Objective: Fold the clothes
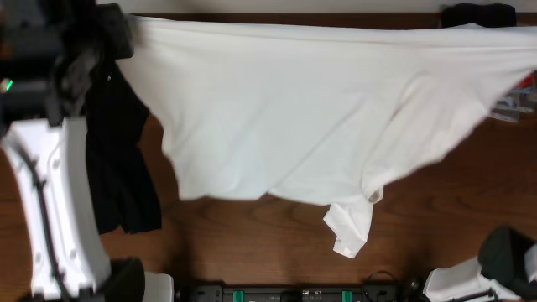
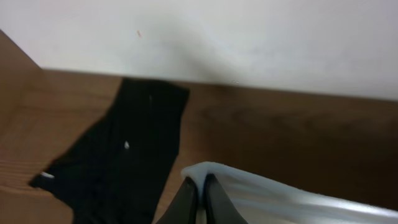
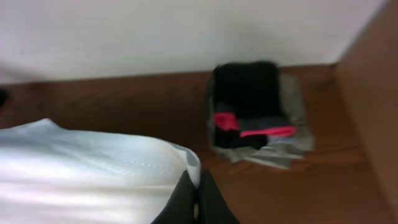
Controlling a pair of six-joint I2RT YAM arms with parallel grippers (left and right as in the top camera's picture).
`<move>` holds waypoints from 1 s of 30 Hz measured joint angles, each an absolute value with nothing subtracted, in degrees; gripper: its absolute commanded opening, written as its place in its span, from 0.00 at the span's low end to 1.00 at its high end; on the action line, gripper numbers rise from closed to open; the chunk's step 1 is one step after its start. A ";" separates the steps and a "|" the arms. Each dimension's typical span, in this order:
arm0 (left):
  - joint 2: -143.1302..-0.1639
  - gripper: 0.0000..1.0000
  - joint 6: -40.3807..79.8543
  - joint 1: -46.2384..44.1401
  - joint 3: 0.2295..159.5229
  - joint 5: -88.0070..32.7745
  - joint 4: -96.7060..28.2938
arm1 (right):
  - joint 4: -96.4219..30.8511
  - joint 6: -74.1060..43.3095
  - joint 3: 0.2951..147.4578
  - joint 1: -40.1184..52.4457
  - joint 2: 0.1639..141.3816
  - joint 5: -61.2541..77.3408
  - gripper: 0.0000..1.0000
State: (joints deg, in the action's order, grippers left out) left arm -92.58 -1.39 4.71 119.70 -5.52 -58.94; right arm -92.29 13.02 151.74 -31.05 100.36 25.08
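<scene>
The left gripper (image 2: 198,199) and the right gripper (image 3: 196,200) are each clamped on an edge of the white T-shirt (image 1: 285,109), which is spread wide between them over the table (image 1: 252,243), beside the black garment (image 1: 122,159).

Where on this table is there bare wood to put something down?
Bare wood: the near edge of the table between the black garment and the hanging sleeve of the white T-shirt, and right of that sleeve. Crowded: the left side, and the far right corner with stacked clothes.

Overhead top-down — wrists high, facing wall (image 2: 249,37)
</scene>
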 measured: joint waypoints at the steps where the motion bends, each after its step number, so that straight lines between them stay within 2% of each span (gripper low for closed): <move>1: -94.04 0.06 -1.37 4.71 119.70 -5.63 -58.94 | -92.42 13.08 151.74 -30.39 101.62 25.10 0.01; 15: -113.58 0.06 -1.39 4.73 119.70 -4.91 -51.59 | -85.56 13.76 151.72 -18.96 125.16 23.27 0.01; 30: -129.80 0.05 -1.56 2.11 119.70 -3.36 -27.83 | -65.41 10.39 151.65 -12.16 144.73 20.25 0.01</move>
